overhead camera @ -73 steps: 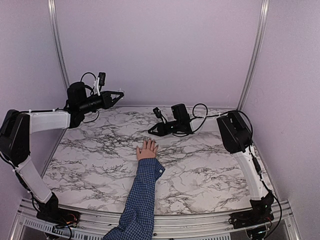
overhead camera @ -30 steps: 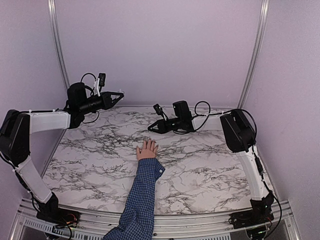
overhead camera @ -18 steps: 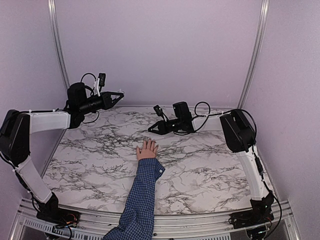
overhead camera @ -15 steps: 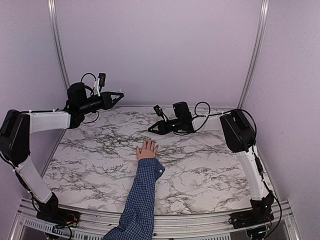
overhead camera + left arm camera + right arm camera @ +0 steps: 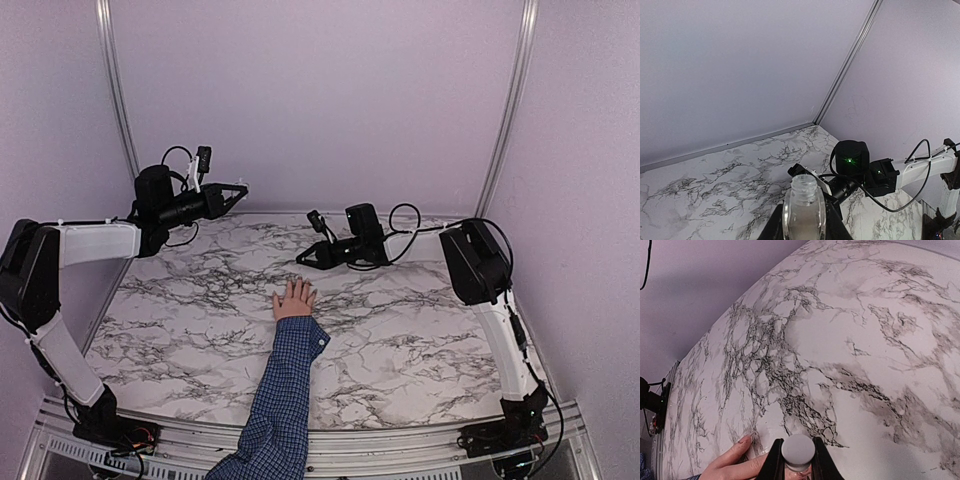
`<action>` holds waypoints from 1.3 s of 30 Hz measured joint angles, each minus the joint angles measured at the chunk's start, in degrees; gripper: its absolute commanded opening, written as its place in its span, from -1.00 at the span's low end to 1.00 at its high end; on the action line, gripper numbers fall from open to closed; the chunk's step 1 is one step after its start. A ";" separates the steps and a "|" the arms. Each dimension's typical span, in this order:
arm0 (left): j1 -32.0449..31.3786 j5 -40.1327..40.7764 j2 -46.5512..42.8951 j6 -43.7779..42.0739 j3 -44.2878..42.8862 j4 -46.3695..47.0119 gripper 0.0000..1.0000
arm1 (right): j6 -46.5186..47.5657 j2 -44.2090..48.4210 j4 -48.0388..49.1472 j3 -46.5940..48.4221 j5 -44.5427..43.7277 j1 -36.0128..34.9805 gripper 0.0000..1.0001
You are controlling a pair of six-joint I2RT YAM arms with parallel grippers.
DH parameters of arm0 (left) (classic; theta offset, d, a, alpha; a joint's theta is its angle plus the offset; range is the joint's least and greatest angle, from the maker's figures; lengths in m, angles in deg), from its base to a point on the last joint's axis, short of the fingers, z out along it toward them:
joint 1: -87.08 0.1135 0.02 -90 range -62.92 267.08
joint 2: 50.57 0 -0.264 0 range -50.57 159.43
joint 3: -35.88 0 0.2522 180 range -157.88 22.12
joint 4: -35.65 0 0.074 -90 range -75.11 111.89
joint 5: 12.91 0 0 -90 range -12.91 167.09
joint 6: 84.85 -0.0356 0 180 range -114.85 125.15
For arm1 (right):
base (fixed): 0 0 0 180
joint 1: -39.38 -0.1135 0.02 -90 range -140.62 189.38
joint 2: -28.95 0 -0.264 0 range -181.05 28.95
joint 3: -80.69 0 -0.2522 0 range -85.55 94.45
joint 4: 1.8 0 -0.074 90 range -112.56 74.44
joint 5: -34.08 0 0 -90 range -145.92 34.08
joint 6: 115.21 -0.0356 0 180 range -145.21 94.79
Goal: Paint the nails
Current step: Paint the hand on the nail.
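Little of my left gripper [image 5: 240, 188] shows from its own wrist: only the dark inner edges of its fingers [image 5: 776, 227] at the bottom of the view, and the clear bottle [image 5: 804, 212] they pinch is cut off below its shoulder. Its neck is open and points up. From above I cannot make the bottle out at all.

The nails [image 5: 745, 439] are mostly lost to me. From above they are too small to see, and my right wrist view catches only one, on a finger lying just left of and below my right gripper [image 5: 302, 261]; the rest of the hand [image 5: 293, 300] runs off that frame. The round pale cap [image 5: 798, 449] pinched in the right fingers [image 5: 774, 460] covers whatever hangs beneath it, so I cannot tell whether anything touches the nail.

The hand lies flat on the marble table [image 5: 180, 320], fingers spread towards my right gripper, with a blue checked sleeve [image 5: 285, 390] trailing to the near edge. Lilac walls [image 5: 320, 100] close in beyond both grippers.

My left arm is stretched level, holding its gripper high, well left of the hand. My right arm [image 5: 880, 177] folds back, its gripper low, just past the fingertips.
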 measured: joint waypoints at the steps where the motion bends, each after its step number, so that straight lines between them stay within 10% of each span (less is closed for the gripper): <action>1: 0.00 0.00 0.00 -0.02 0.00 0.00 -1.00 | 0.00 0.00 0.00 0.00 0.00 0.00 -1.00; 39: 0.00 0.00 0.00 -0.02 0.39 0.02 -1.00 | 0.04 -1.57 -0.04 0.00 -0.48 -0.13 -1.00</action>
